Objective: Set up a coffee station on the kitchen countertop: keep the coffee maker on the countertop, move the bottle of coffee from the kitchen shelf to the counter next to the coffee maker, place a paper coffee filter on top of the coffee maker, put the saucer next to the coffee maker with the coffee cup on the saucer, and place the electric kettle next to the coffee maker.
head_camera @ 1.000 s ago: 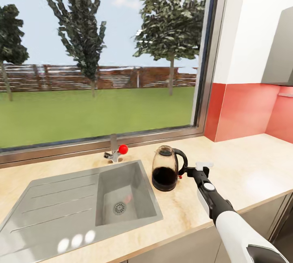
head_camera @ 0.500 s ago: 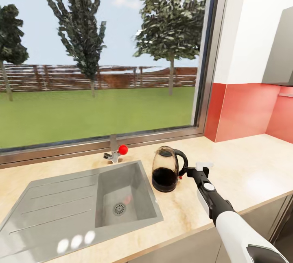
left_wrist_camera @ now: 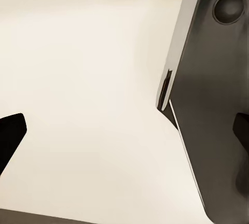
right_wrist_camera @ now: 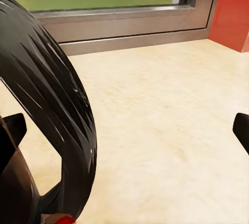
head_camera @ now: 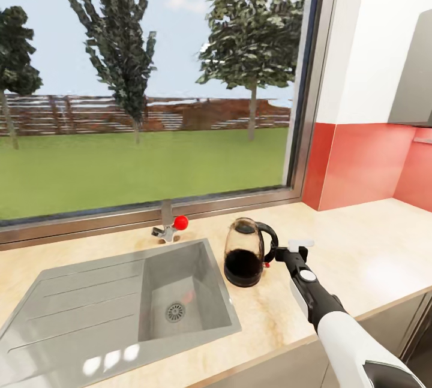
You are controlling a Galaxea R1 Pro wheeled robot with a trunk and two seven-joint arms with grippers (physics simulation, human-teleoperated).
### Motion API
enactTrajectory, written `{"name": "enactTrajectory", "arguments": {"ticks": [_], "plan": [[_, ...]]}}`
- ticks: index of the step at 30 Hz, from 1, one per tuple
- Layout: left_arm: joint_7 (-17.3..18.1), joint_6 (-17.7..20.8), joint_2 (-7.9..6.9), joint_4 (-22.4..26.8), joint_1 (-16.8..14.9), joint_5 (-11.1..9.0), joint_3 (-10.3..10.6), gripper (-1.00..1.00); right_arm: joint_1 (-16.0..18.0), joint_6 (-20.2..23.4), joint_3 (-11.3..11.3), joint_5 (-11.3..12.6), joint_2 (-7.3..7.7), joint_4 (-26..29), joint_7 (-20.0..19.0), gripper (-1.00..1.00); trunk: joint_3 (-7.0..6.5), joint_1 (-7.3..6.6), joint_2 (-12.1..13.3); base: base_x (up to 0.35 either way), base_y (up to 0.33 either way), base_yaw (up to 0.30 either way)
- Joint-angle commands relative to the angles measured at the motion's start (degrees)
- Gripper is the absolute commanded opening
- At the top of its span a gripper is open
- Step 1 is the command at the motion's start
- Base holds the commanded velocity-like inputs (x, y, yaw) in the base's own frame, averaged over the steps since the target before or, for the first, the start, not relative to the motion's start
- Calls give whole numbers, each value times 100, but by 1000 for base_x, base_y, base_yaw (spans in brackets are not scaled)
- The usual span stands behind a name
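The electric kettle [head_camera: 243, 251], clear glass with a black lid and looping handle, stands upright on the light-wood kitchen countertop [head_camera: 366, 256], just right of the steel sink [head_camera: 120, 307]. My right gripper [head_camera: 275, 255] is at the kettle's handle, open. In the right wrist view the black handle [right_wrist_camera: 57, 115] arcs between the spread fingertips [right_wrist_camera: 12, 129], close to one of them, with the right gripper [right_wrist_camera: 127, 130] not closed on it. My left gripper [left_wrist_camera: 127, 135] is open over a pale surface with nothing between its fingers.
A tap with a red knob [head_camera: 172, 226] stands behind the sink under the wide window. A red backsplash [head_camera: 360, 166] and a grey wall unit [head_camera: 414, 76] lie to the right. A grey robot part [left_wrist_camera: 212, 94] sits beside the left gripper.
The whole picture has shifted very slightly, so the camera moved. The kettle and the right gripper keep the same place relative to each other.
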State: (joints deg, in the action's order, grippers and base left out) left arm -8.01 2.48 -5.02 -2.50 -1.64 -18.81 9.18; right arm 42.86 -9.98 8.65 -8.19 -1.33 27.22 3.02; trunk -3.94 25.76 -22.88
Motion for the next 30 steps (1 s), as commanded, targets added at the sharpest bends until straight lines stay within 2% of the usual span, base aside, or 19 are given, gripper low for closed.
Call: {"name": "enactTrajectory", "arguments": {"ticks": [1,30], "plan": [[-8,15,1,-5,-3,-44,49,100,3,-20,37,-60,-7,-6,5,100,2,2,-4,1,0,0],[-8,15,-2,-5,-3,-70,49,100,3,-17,36,-60,-7,-15,5,100,2,2,-4,31,15,0]]}}
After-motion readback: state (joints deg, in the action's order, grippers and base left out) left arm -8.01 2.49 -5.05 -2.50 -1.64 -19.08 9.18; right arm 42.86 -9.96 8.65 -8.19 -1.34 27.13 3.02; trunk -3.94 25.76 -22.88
